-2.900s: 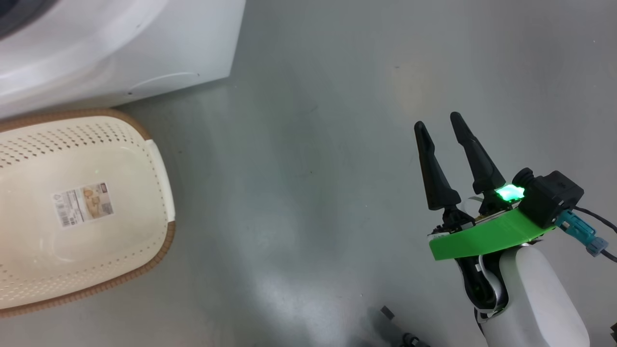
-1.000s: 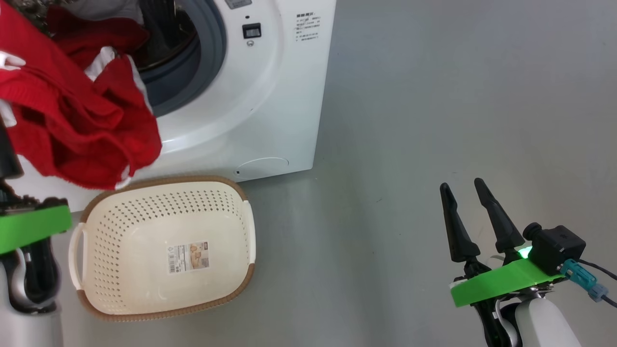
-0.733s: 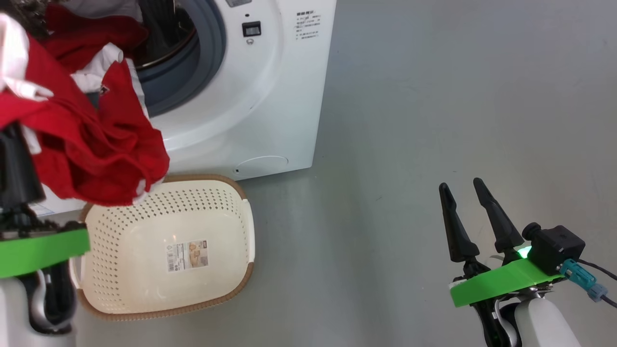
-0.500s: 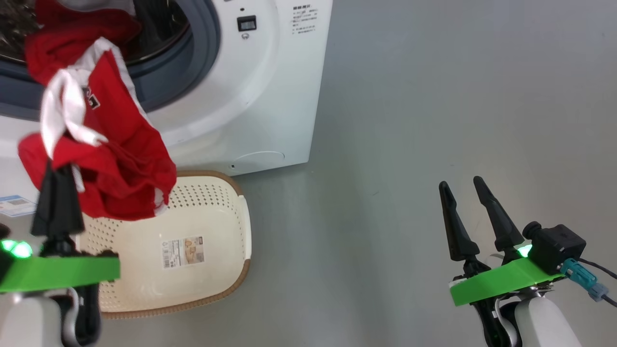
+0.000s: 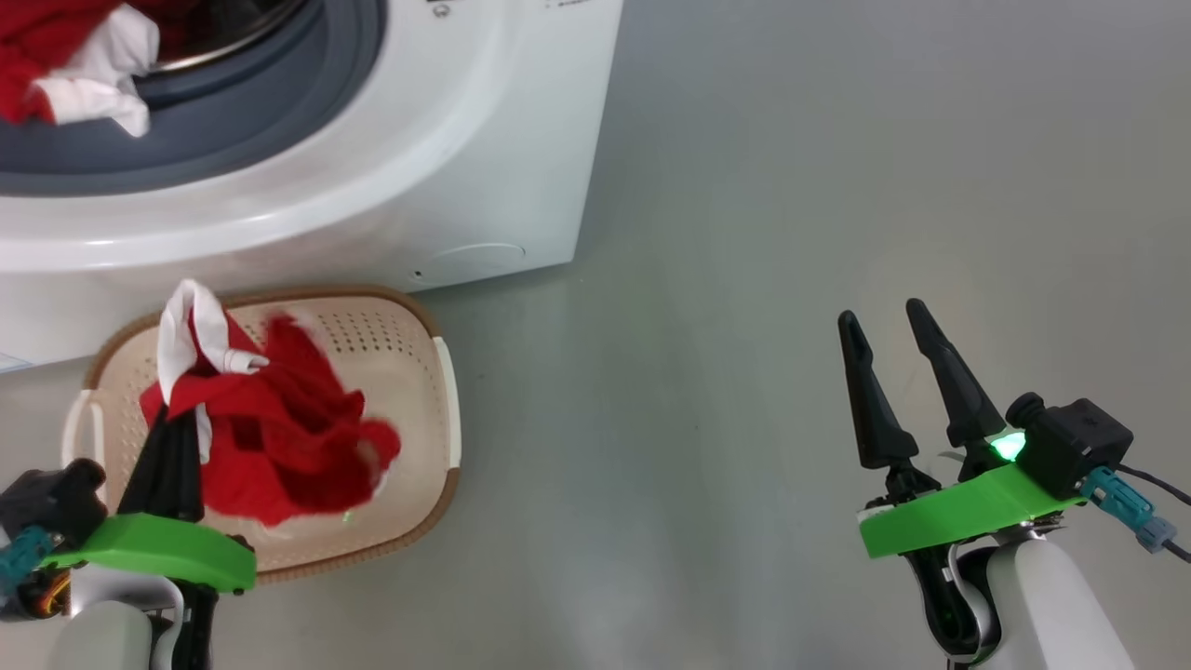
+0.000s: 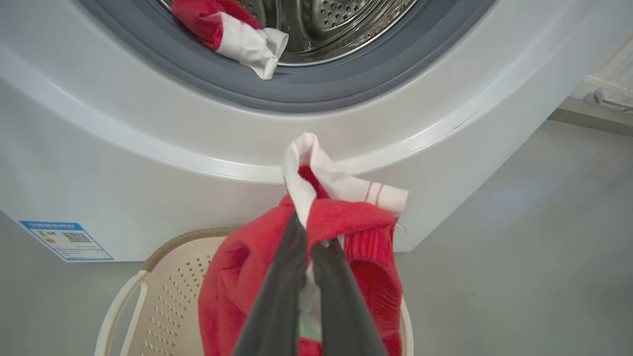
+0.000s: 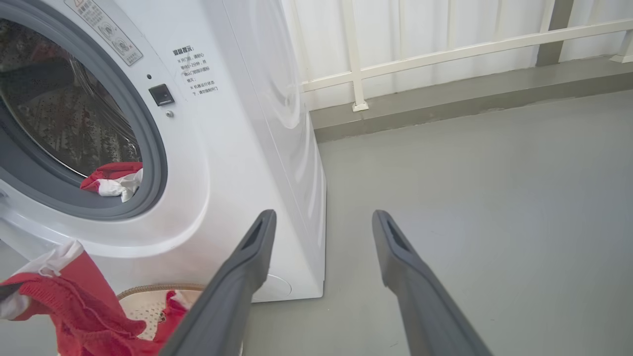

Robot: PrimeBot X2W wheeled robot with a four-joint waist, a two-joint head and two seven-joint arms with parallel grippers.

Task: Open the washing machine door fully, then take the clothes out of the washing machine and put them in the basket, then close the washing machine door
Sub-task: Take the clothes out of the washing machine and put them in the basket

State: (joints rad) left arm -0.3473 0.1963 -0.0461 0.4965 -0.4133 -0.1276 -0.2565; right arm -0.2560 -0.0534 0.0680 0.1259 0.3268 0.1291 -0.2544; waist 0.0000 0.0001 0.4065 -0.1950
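Note:
My left gripper is shut on a red garment with a white band, which hangs down into the cream basket. In the left wrist view the gripper pinches the red and white fabric above the basket. More red and white clothes lie on the grey gasket at the mouth of the washing machine; the same clothes show before the steel drum. My right gripper stands open and empty over the floor to the right. The washing machine door is out of view.
The basket stands on the grey floor right against the machine's front, below a round cap. A blue label sits low on the front. Behind the machine run a kerb and a white railing.
My left gripper has come away from the drum's mouth with the red garment, which now hangs into the basket. The head camera has tilted down. The right gripper has stayed in place.

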